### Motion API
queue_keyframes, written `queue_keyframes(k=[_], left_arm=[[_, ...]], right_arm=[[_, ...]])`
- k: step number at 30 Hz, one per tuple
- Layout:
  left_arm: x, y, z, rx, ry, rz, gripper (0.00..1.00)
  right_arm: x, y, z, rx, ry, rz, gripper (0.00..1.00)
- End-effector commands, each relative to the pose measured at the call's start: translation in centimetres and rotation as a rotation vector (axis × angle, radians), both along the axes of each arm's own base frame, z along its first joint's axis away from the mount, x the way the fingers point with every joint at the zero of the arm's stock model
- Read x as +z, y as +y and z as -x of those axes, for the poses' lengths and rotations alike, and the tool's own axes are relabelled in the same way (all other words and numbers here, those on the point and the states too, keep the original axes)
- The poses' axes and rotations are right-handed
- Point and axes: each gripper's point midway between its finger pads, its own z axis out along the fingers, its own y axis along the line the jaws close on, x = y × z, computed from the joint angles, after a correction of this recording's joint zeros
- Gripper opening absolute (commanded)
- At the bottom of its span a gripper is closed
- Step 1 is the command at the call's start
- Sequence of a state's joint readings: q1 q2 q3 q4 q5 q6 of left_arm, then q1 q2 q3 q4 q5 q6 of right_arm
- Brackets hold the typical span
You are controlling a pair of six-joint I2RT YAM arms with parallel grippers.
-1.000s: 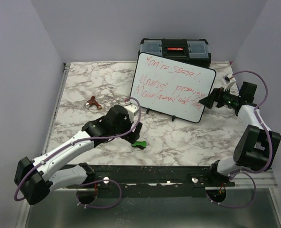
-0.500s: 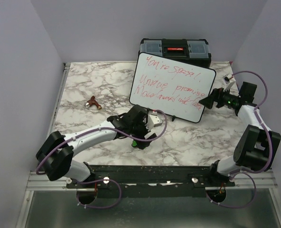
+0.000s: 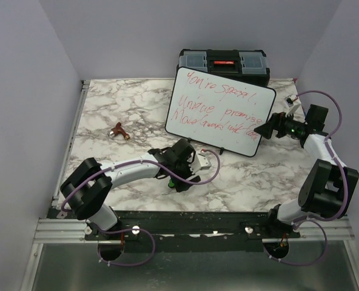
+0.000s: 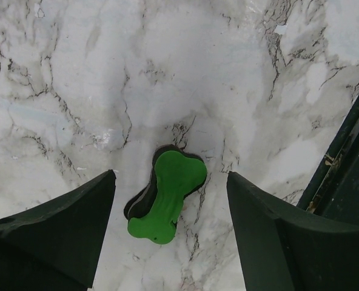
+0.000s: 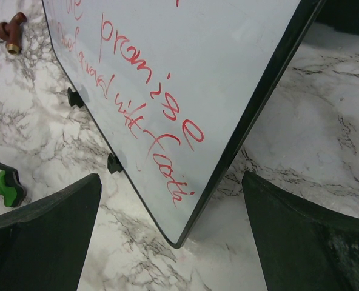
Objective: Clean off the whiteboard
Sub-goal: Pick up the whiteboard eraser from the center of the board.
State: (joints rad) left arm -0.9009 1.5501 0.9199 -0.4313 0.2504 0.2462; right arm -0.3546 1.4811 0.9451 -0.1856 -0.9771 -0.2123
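Marble-patterned bench [image 3: 107,109], white with grey and brown veins, fills the floor of a booth with plain lavender walls [image 3: 46,48]. A dark metal rail [image 4: 349,163] runs along the bench's front edge.

The left claw [image 4: 170,177] hangs open just above the bench. Its two dark fingers stand apart on either side of a green bone-shaped eraser [image 4: 167,200] (a black pad shows under the green grip), and bare marble shows between each finger and the eraser. Well off to this claw's far left lies a small brown fitting with a brass end [image 3: 118,130].

The whiteboard [image 3: 222,109] stands tilted on small black feet [image 5: 114,163] beyond the left claw, with red handwritten lines across its face. Its lower corner sits between the fingers of the right claw [image 5: 171,177], which is spread wide in front of the board's right edge. Neither finger visibly touches the board.

Behind the board, farther from both claws, a black toolbox with a red latch [image 3: 223,62] sits against the back wall, its lower part hidden by the board's top edge.
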Motion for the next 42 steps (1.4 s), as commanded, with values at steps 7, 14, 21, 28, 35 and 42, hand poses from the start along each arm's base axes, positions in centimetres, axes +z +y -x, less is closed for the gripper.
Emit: queue_keyframes(k=[7,14,21,28,35,42], left_arm=[[-1.1,1.8,0.4,0.068,0.003,-0.143,0.68],[-2.1,2.5,-0.3,0.075,-0.033,-0.218,0.65],[-3.0,1.7,-0.8,0.092,-0.030,-0.273,0.32],[0.4,-1.2,-2.6,0.322,-0.027,-0.188,0.12],[-1.2,-2.4,-3.3,0.609,0.060,-0.181,0.20],[-2.2,-1.6,-3.4,0.696,0.054,-0.203,0.36]], right_arm=[[-1.0,-0.3,0.1,-0.010,0.038,0.001,1.00],[-0.8,-0.4,0.2,-0.011,0.044,-0.010,1.00],[-0.7,-0.5,0.2,-0.010,0.042,-0.017,1.00],[-0.5,-0.5,0.3,-0.008,0.037,-0.017,1.00],[-0.3,-0.4,0.5,-0.003,0.032,-0.019,1.00],[-0.3,-0.2,0.6,0.010,0.033,-0.031,1.00]])
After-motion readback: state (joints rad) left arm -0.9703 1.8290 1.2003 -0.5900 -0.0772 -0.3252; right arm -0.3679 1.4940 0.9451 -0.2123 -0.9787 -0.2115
